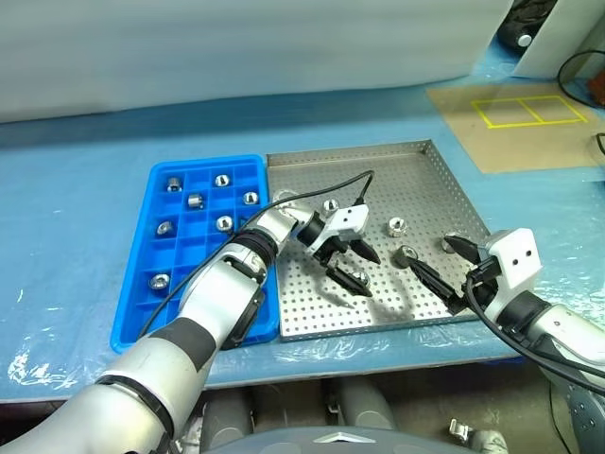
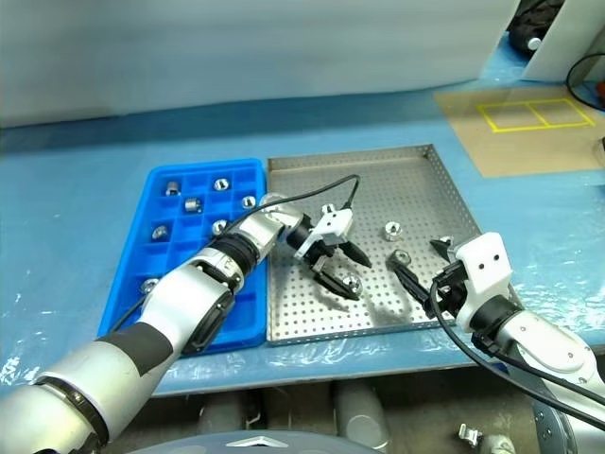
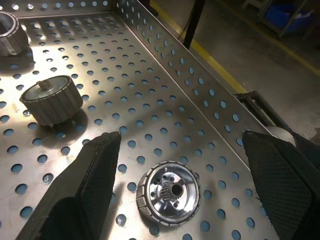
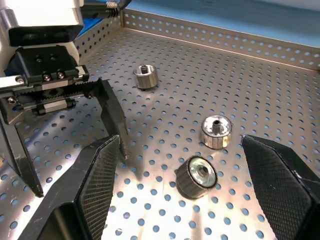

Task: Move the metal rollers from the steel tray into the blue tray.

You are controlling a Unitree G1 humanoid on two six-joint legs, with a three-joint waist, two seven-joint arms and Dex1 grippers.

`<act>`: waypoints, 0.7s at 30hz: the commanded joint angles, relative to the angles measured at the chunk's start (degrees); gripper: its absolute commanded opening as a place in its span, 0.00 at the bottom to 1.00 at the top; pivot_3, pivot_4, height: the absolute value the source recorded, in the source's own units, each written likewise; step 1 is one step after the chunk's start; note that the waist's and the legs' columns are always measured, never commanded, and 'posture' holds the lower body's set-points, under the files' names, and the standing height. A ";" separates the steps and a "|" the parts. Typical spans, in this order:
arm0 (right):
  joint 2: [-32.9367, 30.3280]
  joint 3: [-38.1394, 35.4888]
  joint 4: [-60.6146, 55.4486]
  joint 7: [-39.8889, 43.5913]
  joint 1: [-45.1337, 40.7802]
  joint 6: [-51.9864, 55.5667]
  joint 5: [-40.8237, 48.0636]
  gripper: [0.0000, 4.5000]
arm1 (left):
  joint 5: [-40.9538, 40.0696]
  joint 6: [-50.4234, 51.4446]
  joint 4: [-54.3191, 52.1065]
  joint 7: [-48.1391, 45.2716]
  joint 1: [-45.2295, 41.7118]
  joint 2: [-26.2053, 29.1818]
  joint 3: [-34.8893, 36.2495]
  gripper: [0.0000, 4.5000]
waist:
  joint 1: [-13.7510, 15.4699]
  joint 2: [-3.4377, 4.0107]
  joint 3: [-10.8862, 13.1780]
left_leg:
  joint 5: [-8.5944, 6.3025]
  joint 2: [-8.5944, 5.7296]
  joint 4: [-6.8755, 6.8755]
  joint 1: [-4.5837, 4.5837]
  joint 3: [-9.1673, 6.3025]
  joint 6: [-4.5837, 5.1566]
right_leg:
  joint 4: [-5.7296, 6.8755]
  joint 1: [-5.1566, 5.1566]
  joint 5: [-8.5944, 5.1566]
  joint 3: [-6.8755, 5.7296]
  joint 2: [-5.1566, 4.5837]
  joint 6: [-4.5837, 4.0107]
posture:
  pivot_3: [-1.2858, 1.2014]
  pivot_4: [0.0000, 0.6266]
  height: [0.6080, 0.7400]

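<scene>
Taking the steel tray (image 1: 430,189) as my landmark, and going from its left: the blue tray (image 1: 142,284) lies against its left rim and already has seven rollers (image 1: 196,200) sitting in its compartments, one to a cell.

At least five more rollers are on the perforated floor. These are small metal cylinders, so I judge them dense for their size, rigid, smooth and apt to roll or skid on the steel. The ridged rim is the place to pinch, square across the round side, with the roller standing on its flat end.

My left gripper (image 1: 351,264) hangs over the tray's left-centre with its jaws spread wide, holding nothing. One roller (image 3: 168,192) sits between the fingers, hole up, not touching either finger.

My right gripper (image 1: 437,268) is near the tray's front right corner, jaws also wide and empty, with two rollers (image 4: 216,131) ahead of it.
</scene>
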 commanded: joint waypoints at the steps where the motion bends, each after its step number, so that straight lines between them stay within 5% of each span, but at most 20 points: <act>1: -0.57 -2.40 -2.55 -0.89 0.85 -0.10 1.15 0.90 | 1.51 -1.58 -0.25 2.24 0.19 -0.38 -0.47 0.90 | -0.49 0.01 0.00 | -0.01 0.00 0.01 -0.04 -0.01 0.06 | -0.03 0.00 -0.01 0.00 0.00 0.01 | 0.21 0.24 1.00; 14: -1.87 -1.31 -1.16 -2.51 -0.81 -0.19 1.56 0.90 | 6.49 -3.79 0.29 3.77 3.68 0.58 -3.75 0.90 | -3.67 0.06 -0.04 | -0.21 -0.28 0.16 -0.10 -0.09 0.56 | -0.16 0.13 -0.12 -0.03 -0.31 0.20 | 0.21 0.24 1.00; 19: -2.21 -0.57 -0.13 -2.50 -1.85 -0.50 1.41 0.90 | 6.81 -3.93 0.39 6.92 3.38 1.06 -3.34 0.63 | -4.64 0.06 -0.03 | -0.30 -0.47 0.25 -0.10 -0.11 0.62 | -0.15 0.20 -0.15 -0.06 -0.59 0.26 | 0.22 0.24 1.00; 21: -2.28 -0.12 0.33 -2.47 -2.46 -0.64 1.28 0.90 | 6.08 -3.89 0.26 6.06 3.19 1.10 -2.84 0.63 | -5.08 0.06 -0.04 | -0.35 -0.75 0.25 -0.11 -0.17 0.70 | -0.15 0.23 -0.17 -0.06 -0.73 0.31 | 0.22 0.24 1.00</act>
